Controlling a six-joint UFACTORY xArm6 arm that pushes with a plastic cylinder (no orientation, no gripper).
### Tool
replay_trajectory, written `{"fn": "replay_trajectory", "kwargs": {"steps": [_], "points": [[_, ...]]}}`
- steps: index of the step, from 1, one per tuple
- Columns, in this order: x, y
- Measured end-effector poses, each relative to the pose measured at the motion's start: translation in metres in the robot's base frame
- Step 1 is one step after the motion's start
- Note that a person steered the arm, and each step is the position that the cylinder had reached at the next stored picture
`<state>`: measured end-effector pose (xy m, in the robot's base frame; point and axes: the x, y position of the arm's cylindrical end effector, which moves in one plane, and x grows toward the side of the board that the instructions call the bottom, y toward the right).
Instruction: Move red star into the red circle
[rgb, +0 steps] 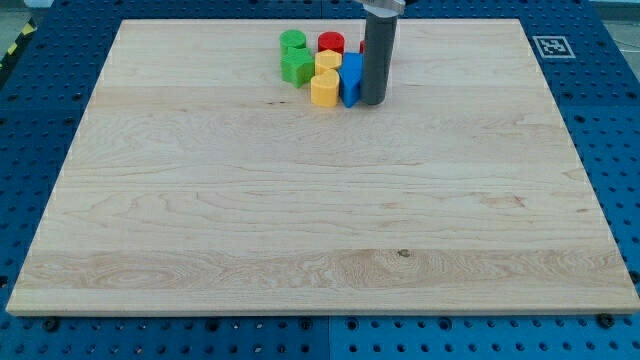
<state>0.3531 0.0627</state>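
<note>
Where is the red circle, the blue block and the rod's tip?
Red circle (331, 43): camera view, on its top face.
Blue block (351, 78): camera view, on its front side.
My tip (372, 101): camera view, rod's very bottom end, right of the blue block.

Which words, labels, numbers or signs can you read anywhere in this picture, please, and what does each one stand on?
No readable words, letters or numbers anywhere.
One sign only: a black-and-white square fiducial marker on the blue surface just right of the top right corner of the pale wooden board; it is a pattern, not text.
The coloured blocks and the dark rod carry no markings that I can make out.
</note>
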Motion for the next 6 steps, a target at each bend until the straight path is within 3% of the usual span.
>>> {"fn": "replay_trajectory", "kwargs": {"steps": [2, 3, 4, 6], "points": [[-0.012, 0.079], [-0.066, 0.103], [-0.099, 0.099], [-0.099, 0.068]]}}
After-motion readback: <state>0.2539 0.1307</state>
